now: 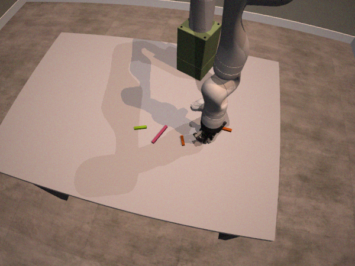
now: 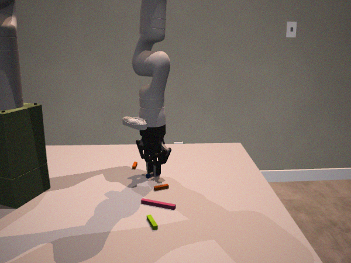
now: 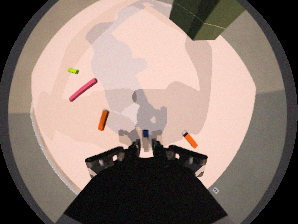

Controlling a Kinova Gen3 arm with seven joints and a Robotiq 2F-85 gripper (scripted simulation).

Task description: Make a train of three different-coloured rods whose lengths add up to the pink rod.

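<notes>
Since blue (image 2: 148, 176) (image 3: 145, 133), grey (image 3: 146, 144) and lime (image 1: 140, 127) (image 2: 152, 222) (image 3: 73, 71) would match pink (image 1: 160, 134) (image 2: 158, 204) (image 3: 83, 90), the claw (image 1: 205, 140) (image 2: 153, 175) (image 3: 146, 143), slightly parted and gripping nothing, probably aligned grey behind blue; lime lies apart, nearer the table's (image 1: 251, 177) (image 2: 210, 163) (image 3: 230, 90) left edge in the top view.

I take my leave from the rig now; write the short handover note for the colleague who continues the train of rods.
Pincer: low over the table, fingers partly open, seemingly holding nothing.
Blue rod: by the fingertips. The greyish strip beside it may be the grey rod; not certain.
Lime rod and pink rod: lying apart. Two orange rods: one each side of the pincer.
Done: no complete train seen; blue-grey alignment unconfirmed.
Left: probably blue, grey and lime in line; orange and pink stay away.
</notes>
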